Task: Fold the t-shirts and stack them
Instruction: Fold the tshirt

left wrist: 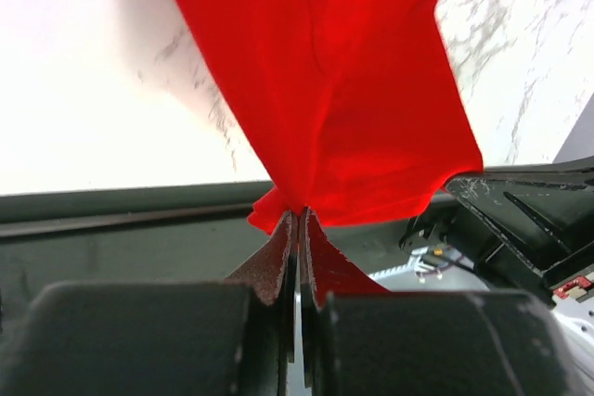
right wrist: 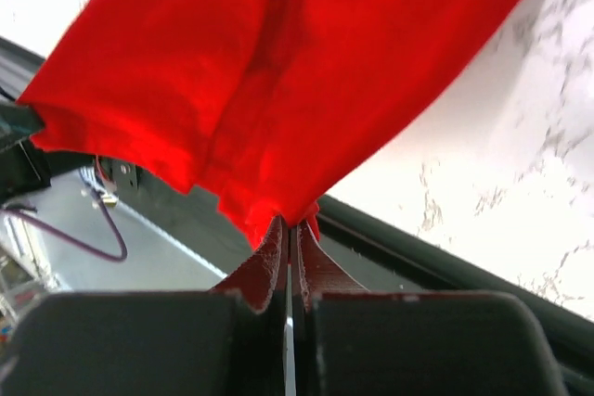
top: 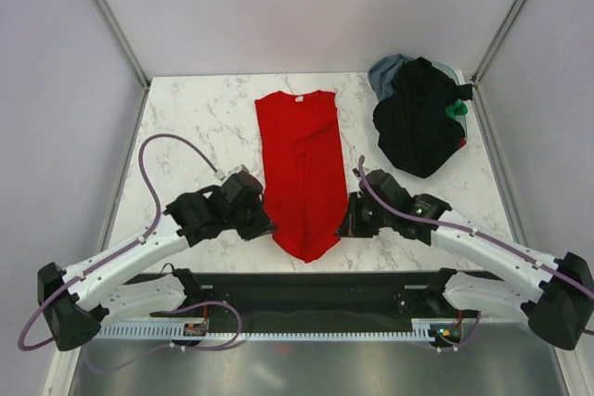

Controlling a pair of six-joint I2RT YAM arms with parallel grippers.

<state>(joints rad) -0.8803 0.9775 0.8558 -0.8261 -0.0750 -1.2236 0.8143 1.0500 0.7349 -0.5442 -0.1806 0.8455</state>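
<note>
1: red t-shirt (top: 302,173), soft matt cloth, creased lengthwise; small white label (top: 299,97) at its 12 o'clock edge.
2: bench (top: 195,118), smooth white marble-patterned top with grey veins and a faint sheen.
3: heap at 2 o'clock on the bench: black t-shirt (top: 422,132), matt and rumpled, over grey-blue cloth (top: 385,70) and a bright green scrap (top: 455,110).
4: left claw (left wrist: 299,222) and right claw (right wrist: 290,226), dark pads (left wrist: 274,261) with a rough, grainy face, set in matt black plastic.
5: arm links (top: 121,261), smooth white plastic.
6: cables (top: 153,150), glossy purple sheathing.
</note>
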